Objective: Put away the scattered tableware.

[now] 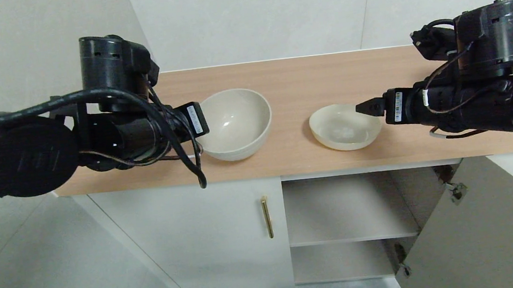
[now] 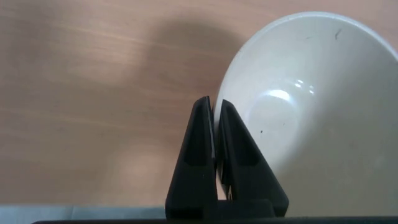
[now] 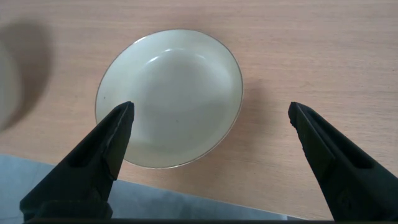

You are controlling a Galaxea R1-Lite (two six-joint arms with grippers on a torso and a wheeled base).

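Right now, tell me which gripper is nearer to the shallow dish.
Right. The right gripper hangs open at the shallow dish's right rim. The left gripper sits shut by the deep bowl's left rim, that bowl lying between it and the dish.

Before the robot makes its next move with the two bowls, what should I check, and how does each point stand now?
1. Right hand open: ok, its fingers are spread wide.
2. Right hand lined up with the shallow bowl: ok, in the wrist view the bowl lies between the fingers.
3. Left hand ready to grasp: not ok, its fingers are shut beside the rim of the deep bowl.
4. Deep bowl gripped by the left hand: cannot tell.
5. Both bowls away from the counter edge: ok, though the shallow bowl sits nearer the front.
6. Cabinet open: ok, the right door stands open and a shelf shows.
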